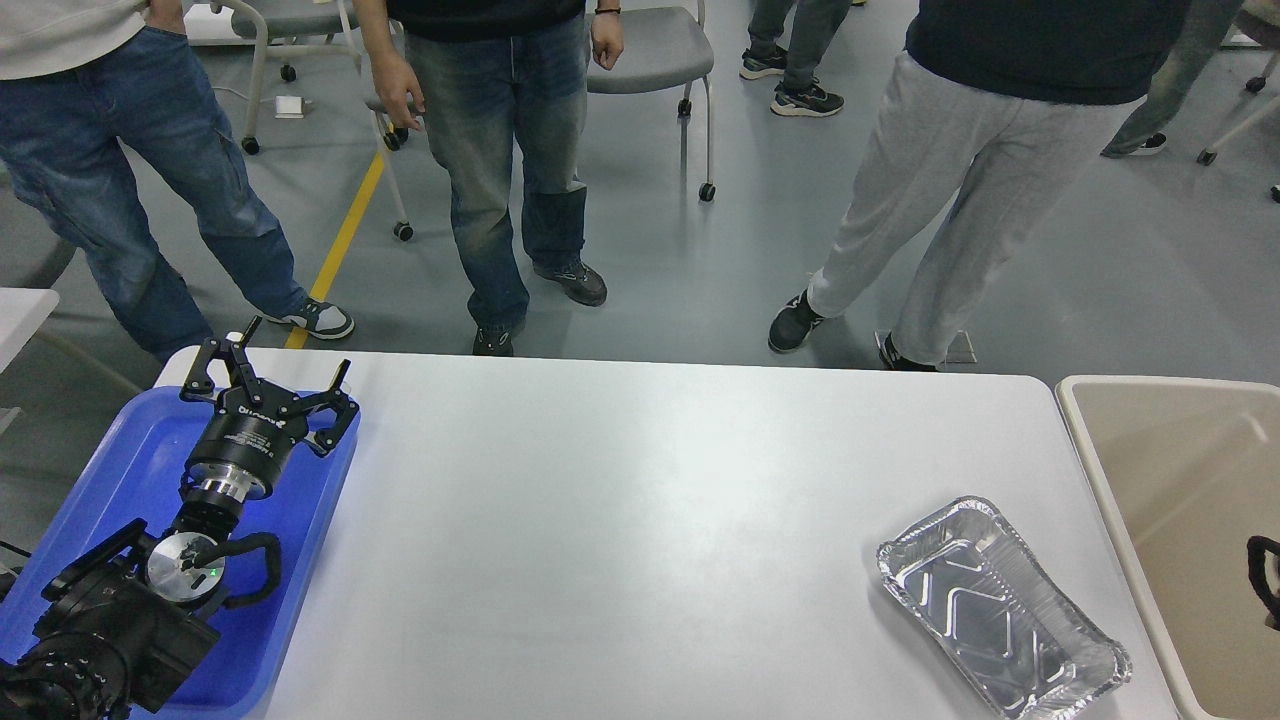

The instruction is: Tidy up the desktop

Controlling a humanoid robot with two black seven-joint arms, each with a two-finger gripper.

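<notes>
The desktop (640,520) is a large white tabletop with rounded corners. An empty silver foil tray (1000,605) lies on it near the front right corner. My left gripper (290,355) is open and empty, poised above the far end of a blue plastic tray (130,470) at the left edge. Of my right arm only a small black part (1262,580) shows at the right edge, over the beige bin (1180,520); its fingers cannot be made out.
Several people stand on the grey floor just behind the table's far edge. Grey wheeled chairs (650,50) stand farther back. A yellow floor line (345,235) runs toward the table's left corner.
</notes>
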